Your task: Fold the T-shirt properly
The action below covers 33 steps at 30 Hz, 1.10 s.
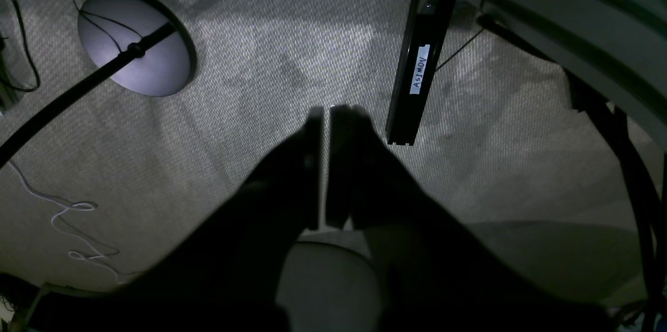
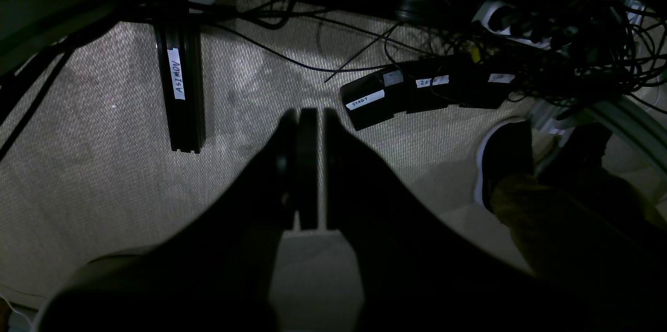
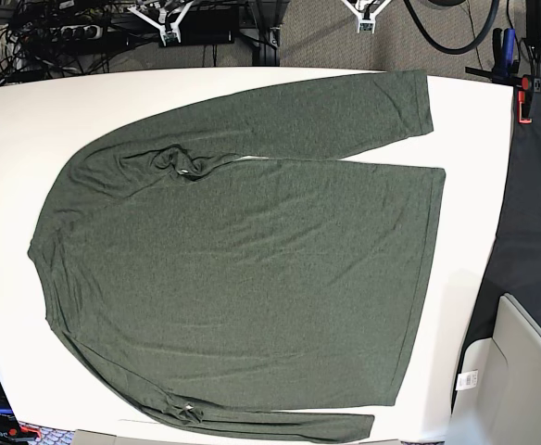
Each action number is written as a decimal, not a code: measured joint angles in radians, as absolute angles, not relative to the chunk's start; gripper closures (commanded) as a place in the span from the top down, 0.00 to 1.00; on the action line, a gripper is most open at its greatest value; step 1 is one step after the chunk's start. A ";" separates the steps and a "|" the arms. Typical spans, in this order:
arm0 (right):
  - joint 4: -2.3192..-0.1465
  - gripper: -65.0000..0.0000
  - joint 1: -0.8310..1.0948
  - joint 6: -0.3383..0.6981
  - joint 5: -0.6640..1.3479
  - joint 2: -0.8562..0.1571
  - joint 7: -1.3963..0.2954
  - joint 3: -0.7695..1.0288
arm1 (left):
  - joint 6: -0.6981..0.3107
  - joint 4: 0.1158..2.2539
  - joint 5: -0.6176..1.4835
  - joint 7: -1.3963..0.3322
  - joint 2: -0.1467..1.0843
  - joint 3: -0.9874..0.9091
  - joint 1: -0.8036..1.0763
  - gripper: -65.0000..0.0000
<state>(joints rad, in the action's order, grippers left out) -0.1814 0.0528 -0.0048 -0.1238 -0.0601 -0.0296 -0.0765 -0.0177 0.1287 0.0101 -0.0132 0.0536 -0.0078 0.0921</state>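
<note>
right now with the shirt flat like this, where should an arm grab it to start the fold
Probably the cuffs. The shirt lies spread flat on the table, each sleeve running along a long side of the body. The upper cuff sits free near the far edge, the lower cuff near the near edge. Come down from above at each table edge, pinch the hem and carry the sleeve inward over the body.

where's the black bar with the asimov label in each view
Left wrist: the black ASIMOV bar stands upper right of centre, right of the shut left claw.
Right wrist: the same bar sits upper left, left of the shut right claw.
Base: not in it; only the shirt on the table.
Shared landmark: the woven carpet in both wrist views.
</note>
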 measured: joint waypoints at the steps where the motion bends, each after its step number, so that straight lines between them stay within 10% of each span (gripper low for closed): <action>1: -0.181 0.01 0.053 -0.005 -0.124 -0.060 -0.030 -0.076 | -0.018 0.129 0.010 -0.013 0.053 -0.008 0.092 0.00; 33: -0.310 0.01 0.155 -0.005 -0.160 -0.118 -0.030 -0.076 | -0.018 0.133 0.010 0.002 0.059 -0.008 0.153 0.00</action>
